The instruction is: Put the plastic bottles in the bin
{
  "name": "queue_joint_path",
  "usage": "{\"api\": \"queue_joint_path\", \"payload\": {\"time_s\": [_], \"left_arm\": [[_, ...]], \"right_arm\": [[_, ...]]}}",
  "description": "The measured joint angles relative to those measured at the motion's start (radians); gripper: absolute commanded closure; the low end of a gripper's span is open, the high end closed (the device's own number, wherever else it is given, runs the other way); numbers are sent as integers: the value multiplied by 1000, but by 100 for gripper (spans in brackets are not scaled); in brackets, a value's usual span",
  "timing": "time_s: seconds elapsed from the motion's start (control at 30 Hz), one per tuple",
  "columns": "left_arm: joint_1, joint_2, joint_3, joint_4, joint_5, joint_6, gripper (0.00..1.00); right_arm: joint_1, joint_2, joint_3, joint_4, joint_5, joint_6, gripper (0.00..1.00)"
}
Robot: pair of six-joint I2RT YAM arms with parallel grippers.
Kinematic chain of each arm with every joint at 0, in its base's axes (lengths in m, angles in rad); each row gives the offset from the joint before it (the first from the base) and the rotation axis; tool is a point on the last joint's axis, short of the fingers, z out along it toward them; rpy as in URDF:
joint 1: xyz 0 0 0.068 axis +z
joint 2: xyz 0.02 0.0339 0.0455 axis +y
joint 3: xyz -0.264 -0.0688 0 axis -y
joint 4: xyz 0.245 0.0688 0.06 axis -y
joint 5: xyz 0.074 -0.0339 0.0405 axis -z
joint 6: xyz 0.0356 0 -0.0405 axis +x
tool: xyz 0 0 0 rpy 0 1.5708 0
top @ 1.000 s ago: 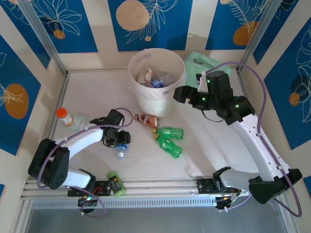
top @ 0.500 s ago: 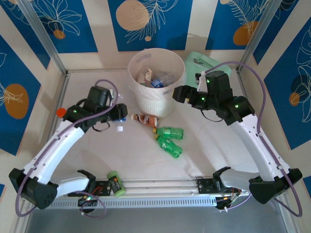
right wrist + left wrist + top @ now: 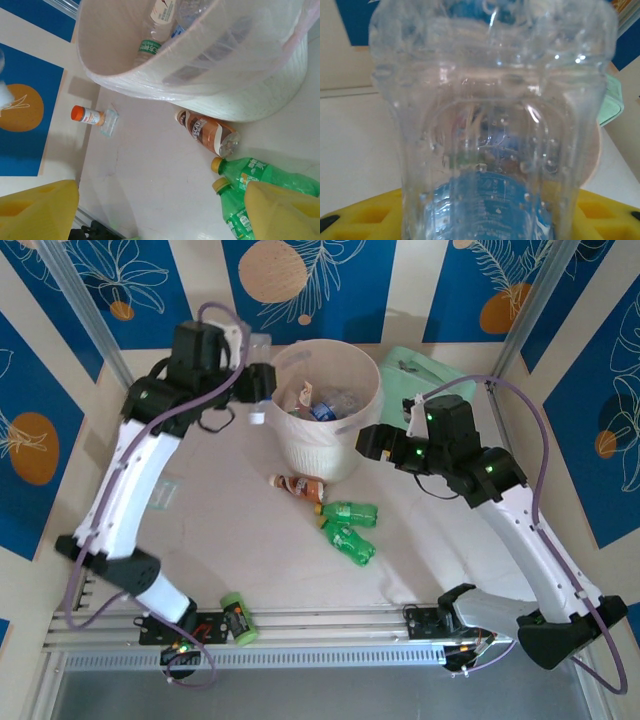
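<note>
The left gripper (image 3: 256, 390) holds a clear bottle (image 3: 495, 125) up high, just beside the left rim of the bin (image 3: 320, 455). It should go over the middle before letting go, so the bottle misses the edge. The right gripper (image 3: 366, 440) is open and empty. It hangs by the bin's right wall, out of the way.

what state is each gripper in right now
Left gripper: closed on a clear bottle.
Right gripper: open, holding nothing.
</note>
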Motion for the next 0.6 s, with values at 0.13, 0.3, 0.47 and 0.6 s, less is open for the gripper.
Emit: {"api": "queue_joint_path", "payload": {"time_s": [0.13,0.3,0.47,0.6], "left_arm": [[0,204,219,-19,39,27,46],[0,333,286,-20,66,29,46],[0,372,305,0,91,5,45],[0,390,332,9,100,-17,33]], "right_arm": [[2,-19,-37,5,0,10,14],[3,-43,-68,5,0,24,14],[3,-53,-74,3,0,27,14],[3,-53,-75,3,0,27,14]]}}
